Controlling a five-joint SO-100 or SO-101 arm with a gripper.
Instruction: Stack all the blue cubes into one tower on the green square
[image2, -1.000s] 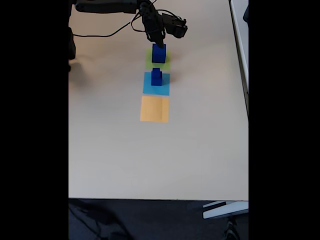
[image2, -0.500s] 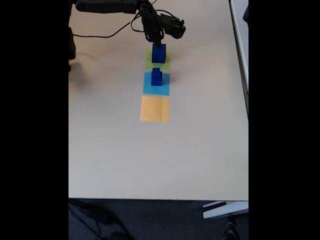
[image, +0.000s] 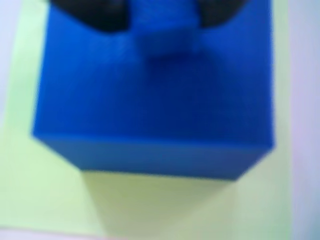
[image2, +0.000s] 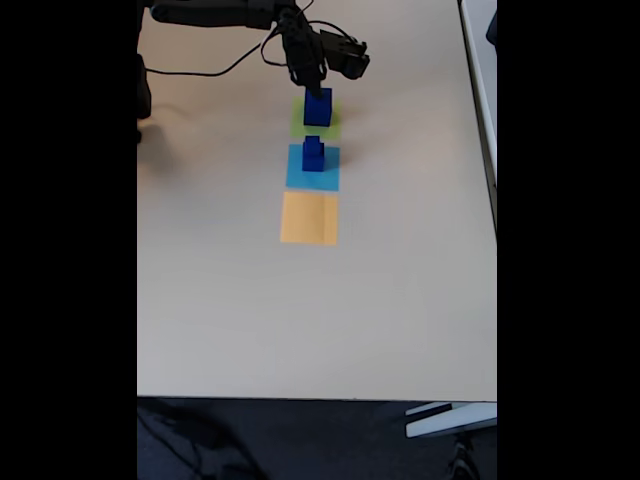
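A large blue cube (image: 150, 105) (image2: 318, 108) stands on the green square (image: 45, 195) (image2: 298, 120) and looms very close in the blurred wrist view. My gripper (image: 165, 20) (image2: 314, 82) hangs right over its top. Its dark fingers (image: 95, 12) press both sides of a small blue cube (image: 165, 30) that rests on or just above the large one. In the fixed view, two more blue cubes (image2: 313, 153) stand stacked on the light-blue square (image2: 296, 172), just in front of the green one.
An orange square (image2: 309, 218) lies in front of the light-blue one in the fixed view. The arm (image2: 210, 12) and its cable (image2: 215, 68) reach in from the far left. The table's front edge (image2: 316, 398) runs along the bottom.
The gripper and wrist have barely moved over the green square. The cubes on both squares stay put.
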